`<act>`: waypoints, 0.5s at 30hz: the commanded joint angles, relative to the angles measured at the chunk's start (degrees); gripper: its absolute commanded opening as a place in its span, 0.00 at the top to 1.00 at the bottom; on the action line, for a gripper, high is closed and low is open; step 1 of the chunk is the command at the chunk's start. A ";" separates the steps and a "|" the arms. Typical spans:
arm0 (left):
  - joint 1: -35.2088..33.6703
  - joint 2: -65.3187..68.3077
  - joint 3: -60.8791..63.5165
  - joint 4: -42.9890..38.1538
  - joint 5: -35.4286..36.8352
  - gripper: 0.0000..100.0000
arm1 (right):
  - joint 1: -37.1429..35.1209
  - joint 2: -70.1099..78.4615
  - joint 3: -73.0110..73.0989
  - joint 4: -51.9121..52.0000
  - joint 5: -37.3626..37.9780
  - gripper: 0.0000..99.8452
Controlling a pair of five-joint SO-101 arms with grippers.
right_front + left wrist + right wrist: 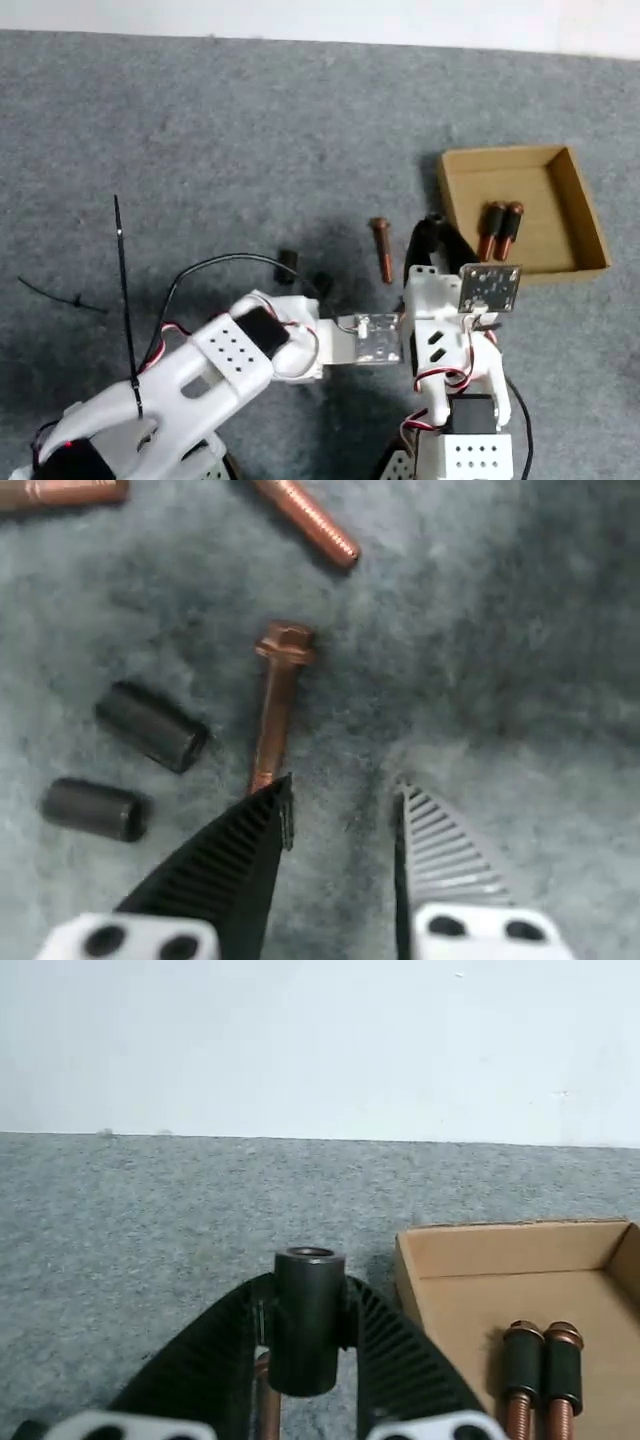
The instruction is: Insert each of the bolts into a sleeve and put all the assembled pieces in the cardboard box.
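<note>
- Right gripper point(306, 1335) clamps a black sleeve point(308, 1290) upright, near the cardboard box point(470, 1250).
- Left gripper point(340, 810) stands open, just beside a copper bolt point(276, 705) lying flat.
- The bolt looks rigid, smooth and prone to rolling; pinch mid-shank.

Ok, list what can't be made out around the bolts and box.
Left wrist view: two copper bolts cut off by the picture edge, heads unseen.
Right wrist view: a copper shaft beside the black cylindrical sleeve in the right gripper is mostly covered by a finger; whether it enters the sleeve is unclear.
Same view: two sleeved bolts in the brown cardboard box run off the edge.
</note>
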 commanded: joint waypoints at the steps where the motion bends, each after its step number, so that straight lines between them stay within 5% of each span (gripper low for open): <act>1: 0.75 0.22 -4.44 0.26 -1.58 0.84 | 0.66 -1.27 5.76 -0.22 0.70 1.00; 15: 0.84 11.38 -10.95 0.18 -6.77 0.84 | 0.66 -1.27 5.76 -0.22 0.70 1.00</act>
